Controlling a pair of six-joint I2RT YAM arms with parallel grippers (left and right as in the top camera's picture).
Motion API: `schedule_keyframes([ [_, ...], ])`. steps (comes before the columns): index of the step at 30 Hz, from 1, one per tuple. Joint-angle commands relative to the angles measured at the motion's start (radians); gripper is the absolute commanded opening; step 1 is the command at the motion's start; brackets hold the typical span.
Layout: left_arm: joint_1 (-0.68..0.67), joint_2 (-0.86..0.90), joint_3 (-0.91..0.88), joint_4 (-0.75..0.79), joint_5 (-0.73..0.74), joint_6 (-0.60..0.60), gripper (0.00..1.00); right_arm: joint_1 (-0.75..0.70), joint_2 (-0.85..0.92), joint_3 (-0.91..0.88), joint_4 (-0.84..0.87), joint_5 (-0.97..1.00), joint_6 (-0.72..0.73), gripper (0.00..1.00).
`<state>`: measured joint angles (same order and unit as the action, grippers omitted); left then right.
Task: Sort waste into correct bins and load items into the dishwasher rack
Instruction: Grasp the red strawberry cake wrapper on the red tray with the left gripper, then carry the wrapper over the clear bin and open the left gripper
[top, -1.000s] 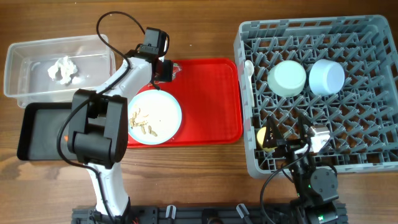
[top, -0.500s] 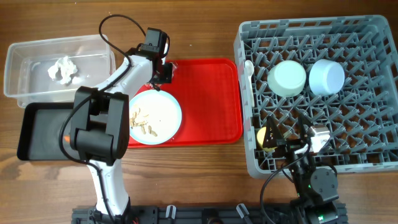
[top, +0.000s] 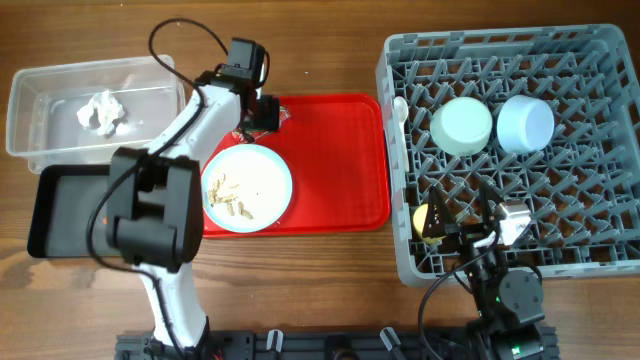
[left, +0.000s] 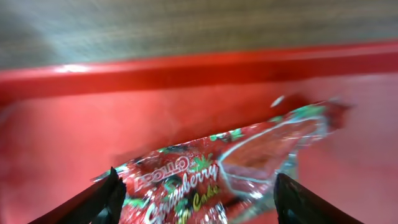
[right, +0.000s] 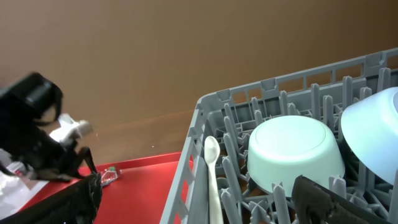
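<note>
The red foil wrapper (left: 249, 155) lies on the red serving tray (top: 340, 170) at its far left corner, also visible from overhead (top: 277, 114). My left gripper (left: 198, 179) is open, its fingers on either side of the wrapper (top: 262, 112). The pale-blue plate (top: 262, 180) on the tray holds beige food scraps (top: 227, 195). The white tissue (top: 100, 112) lies in the clear tub (top: 40, 90). The black tray (top: 60, 215) is beside it. The grey rack (top: 590, 200) holds two bowls (top: 461, 125) (top: 525, 123), the yellow cup (top: 425, 222) and the white spoon (top: 400, 108). My right gripper (top: 465, 215) is open and empty over the rack's front. The sausage piece is out of view.
The right wrist view shows the spoon (right: 213, 174) standing against the rack's left wall (right: 199, 143) and an upturned bowl (right: 295, 149) next to it. The left arm's links cover part of the black tray and the tray's left edge.
The left arm's wrist has barely moved over the wrapper. The right arm has not moved.
</note>
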<state>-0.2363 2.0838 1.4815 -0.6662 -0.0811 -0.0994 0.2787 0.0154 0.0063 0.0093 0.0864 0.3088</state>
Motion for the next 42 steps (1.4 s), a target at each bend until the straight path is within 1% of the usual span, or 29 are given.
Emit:
schedule_keyframes([
  [1,0.005,0.068,0.003,0.000,-0.010,0.045,0.78,0.002,-0.011,-0.001,0.006,-0.013,-0.018,1.00],
  [3,0.004,0.069,0.003,0.004,-0.009,0.058,0.74,0.002,-0.011,-0.001,0.006,-0.012,-0.018,1.00],
  [4,0.004,0.070,0.003,0.004,-0.006,0.071,0.68,0.002,-0.011,-0.001,0.006,-0.013,-0.018,1.00],
  [5,0.005,0.072,0.003,0.006,-0.006,0.071,0.54,0.002,-0.011,-0.001,0.006,-0.013,-0.018,1.00],
  [7,0.005,0.072,0.003,0.008,-0.005,0.069,0.36,0.002,-0.011,-0.001,0.006,-0.013,-0.018,1.00],
  [9,0.003,0.071,0.004,0.019,0.005,0.066,0.09,0.002,-0.011,-0.001,0.006,-0.012,-0.018,1.00],
  [10,0.003,0.069,0.006,0.021,0.016,0.060,0.04,0.002,-0.011,-0.001,0.006,-0.013,-0.018,1.00],
  [12,0.004,0.061,0.011,0.021,0.048,0.034,0.04,0.002,-0.011,-0.001,0.006,-0.013,-0.018,1.00],
  [15,0.005,0.010,0.039,-0.011,0.055,-0.025,0.04,0.002,-0.011,-0.001,0.006,-0.013,-0.018,1.00],
  [20,0.007,-0.096,0.079,-0.049,0.053,-0.048,0.04,0.002,-0.011,-0.001,0.006,-0.013,-0.018,1.00],
  [22,0.013,-0.161,0.079,-0.048,0.017,-0.071,0.04,0.002,-0.011,-0.001,0.006,-0.012,-0.018,1.00],
  [25,0.030,-0.223,0.079,-0.055,0.007,-0.074,0.04,0.002,-0.011,-0.001,0.006,-0.013,-0.018,1.00],
  [28,0.068,-0.282,0.079,-0.091,-0.040,-0.137,0.04,0.002,-0.011,-0.001,0.006,-0.013,-0.018,1.00],
  [30,0.099,-0.291,0.079,-0.098,-0.024,-0.145,0.04,0.002,-0.011,-0.001,0.006,-0.013,-0.018,1.00],
  [31,0.111,-0.272,0.074,-0.110,0.015,-0.143,0.28,0.002,-0.011,-0.001,0.006,-0.013,-0.018,0.99],
  [32,0.113,-0.252,0.070,-0.121,0.048,-0.134,0.38,0.002,-0.011,-0.001,0.006,-0.013,-0.018,1.00],
  [33,0.109,-0.220,0.058,-0.126,0.087,-0.089,0.51,0.002,-0.011,-0.001,0.006,-0.013,-0.018,1.00],
  [34,0.104,-0.196,0.047,-0.126,0.096,-0.058,0.59,0.002,-0.011,-0.001,0.006,-0.013,-0.018,1.00],
  [35,0.094,-0.165,0.034,-0.124,0.091,-0.030,0.72,0.002,-0.011,-0.001,0.006,-0.013,-0.018,1.00],
  [36,0.087,-0.132,0.026,-0.119,0.091,-0.004,0.88,0.002,-0.011,-0.001,0.006,-0.012,-0.018,1.00],
  [37,0.080,-0.101,0.026,-0.117,0.091,0.021,1.00,0.002,-0.011,-0.001,0.006,-0.013,-0.018,1.00],
  [40,0.070,-0.018,0.026,-0.105,0.086,0.086,0.99,0.002,-0.011,-0.001,0.006,-0.013,-0.018,1.00],
  [42,0.070,0.028,0.026,-0.092,0.080,0.093,0.94,0.002,-0.011,-0.001,0.006,-0.013,-0.018,1.00],
])
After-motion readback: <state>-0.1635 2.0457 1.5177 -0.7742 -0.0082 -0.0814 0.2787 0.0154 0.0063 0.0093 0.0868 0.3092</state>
